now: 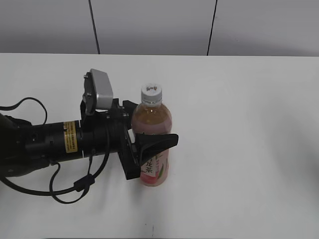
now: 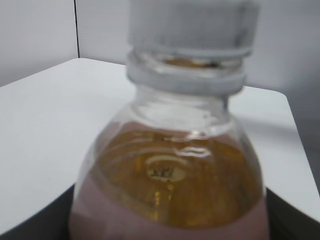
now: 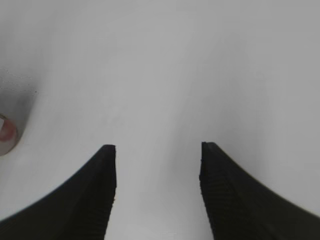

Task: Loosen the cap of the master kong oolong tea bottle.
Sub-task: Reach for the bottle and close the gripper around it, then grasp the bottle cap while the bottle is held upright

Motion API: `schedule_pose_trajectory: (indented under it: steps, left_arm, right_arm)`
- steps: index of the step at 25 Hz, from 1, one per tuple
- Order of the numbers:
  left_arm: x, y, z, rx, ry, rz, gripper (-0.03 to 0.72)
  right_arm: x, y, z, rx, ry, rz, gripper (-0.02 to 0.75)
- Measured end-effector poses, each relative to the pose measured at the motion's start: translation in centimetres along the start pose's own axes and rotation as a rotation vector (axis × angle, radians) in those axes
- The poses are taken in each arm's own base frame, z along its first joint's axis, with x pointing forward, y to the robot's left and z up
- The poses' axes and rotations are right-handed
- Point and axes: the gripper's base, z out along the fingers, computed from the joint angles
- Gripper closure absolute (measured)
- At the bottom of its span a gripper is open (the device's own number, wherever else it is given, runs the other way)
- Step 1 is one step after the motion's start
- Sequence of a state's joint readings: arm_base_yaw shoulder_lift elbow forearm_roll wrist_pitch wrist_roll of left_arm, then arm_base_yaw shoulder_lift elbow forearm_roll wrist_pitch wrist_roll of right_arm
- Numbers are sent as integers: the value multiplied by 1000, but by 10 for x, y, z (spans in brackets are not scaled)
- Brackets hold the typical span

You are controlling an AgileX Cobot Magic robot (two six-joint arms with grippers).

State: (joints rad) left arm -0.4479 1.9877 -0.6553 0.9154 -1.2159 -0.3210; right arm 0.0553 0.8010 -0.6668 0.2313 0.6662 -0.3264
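Observation:
The master kong oolong tea bottle (image 1: 151,119) stands upright on the white table (image 1: 239,149), pink label at its lower half. Its white cap (image 1: 151,91) sits on the neck. My left gripper (image 1: 152,130) comes in from the left and is shut on the bottle's body, one black finger in front and one behind. In the left wrist view the bottle (image 2: 170,175) fills the frame, the cap (image 2: 192,22) is at the top, and the gripper (image 2: 165,227) shows only as dark corners. My right gripper (image 3: 157,150) is open and empty over bare table.
The left arm and its cable (image 1: 75,186) lie across the table's left side. A grey panelled wall (image 1: 149,25) runs behind the table's far edge. A small round pinkish thing (image 3: 6,134) shows at the left edge of the right wrist view.

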Motion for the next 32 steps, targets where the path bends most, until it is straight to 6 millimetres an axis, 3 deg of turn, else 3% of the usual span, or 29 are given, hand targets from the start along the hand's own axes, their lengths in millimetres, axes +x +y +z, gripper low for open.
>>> schedule_pose_trajectory:
  steps: [1,9,15,19,27,32]
  left_arm:
    - [0,0,0,0,0,0,235]
    - [0,0,0,-1,-1,-1,235]
    - [0,0,0,-1,-1,-1,235]
    - [0,0,0,-1,-1,-1,235]
    - [0,0,0,-1,-1,-1,235]
    - [0,0,0,-1,-1,-1,235]
  right_arm:
    - [-8,-2,16,-24,48,5,329]
    - [-75,-8,75,-182,241,41,330]
    - [-115,-2,100,-318,363,36,330]
    - [-136,24,110,-353,377,-97,330]
    - [-175,98,118,-426,366,-388,330]
    - [-184,135,117,-473,329,-467,319]
